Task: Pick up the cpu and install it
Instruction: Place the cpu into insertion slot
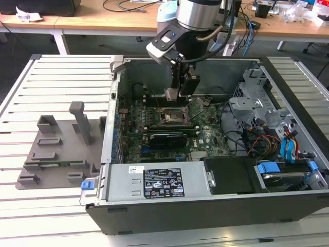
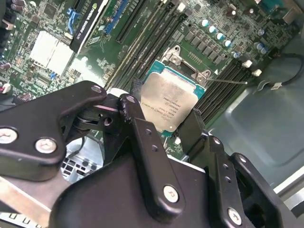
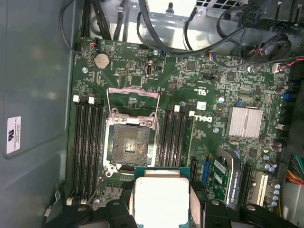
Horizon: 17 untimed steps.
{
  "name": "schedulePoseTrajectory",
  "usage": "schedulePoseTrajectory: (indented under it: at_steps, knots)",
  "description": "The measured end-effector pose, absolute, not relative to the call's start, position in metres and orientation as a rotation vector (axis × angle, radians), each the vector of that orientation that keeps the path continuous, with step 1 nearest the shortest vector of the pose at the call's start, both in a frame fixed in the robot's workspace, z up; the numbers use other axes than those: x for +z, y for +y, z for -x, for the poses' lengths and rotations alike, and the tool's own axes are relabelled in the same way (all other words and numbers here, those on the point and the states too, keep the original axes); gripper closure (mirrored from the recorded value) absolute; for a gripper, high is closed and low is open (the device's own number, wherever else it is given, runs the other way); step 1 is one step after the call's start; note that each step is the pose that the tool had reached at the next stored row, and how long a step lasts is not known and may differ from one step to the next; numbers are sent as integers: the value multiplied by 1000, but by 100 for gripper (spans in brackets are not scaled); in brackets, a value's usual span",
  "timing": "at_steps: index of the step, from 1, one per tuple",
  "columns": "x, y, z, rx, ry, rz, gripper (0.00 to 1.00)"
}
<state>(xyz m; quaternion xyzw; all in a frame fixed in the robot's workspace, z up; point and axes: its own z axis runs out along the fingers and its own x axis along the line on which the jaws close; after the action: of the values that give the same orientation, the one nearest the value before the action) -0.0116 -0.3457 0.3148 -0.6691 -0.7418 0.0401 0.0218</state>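
open computer case [image 1: 221,211] lying on a white slatted table [image 1: 56,72], grey fixture plate [image 1: 51,154] at the exterior view's left, gripper [image 1: 174,95] clamped on the cpu [image 2: 168,102] above the motherboard's empty socket [image 3: 129,142], wooden desks [image 1: 103,20] with cables [image 1: 248,36] behind

In the first wrist view the pale silver-grey, flat square cpu [image 3: 161,192] runs off the picture's edge, which cuts away one side of it. The same edge also crops the black metal gripper [image 3: 161,205] clamped on it. In the second wrist view the gripper's linkage covers one corner of the cpu, and the cpu hides most of the black square socket [image 2: 184,62] behind it. The cpu's print is too small to read. In the exterior view the picture's edge cuts off the silver arm [image 1: 198,13].
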Motion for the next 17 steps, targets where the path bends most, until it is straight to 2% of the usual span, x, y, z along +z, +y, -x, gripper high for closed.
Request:
schedulePoseTrajectory:
  at_steps: [17]
  knots:
    - [314,-346,12,124,-2187,2188,45]
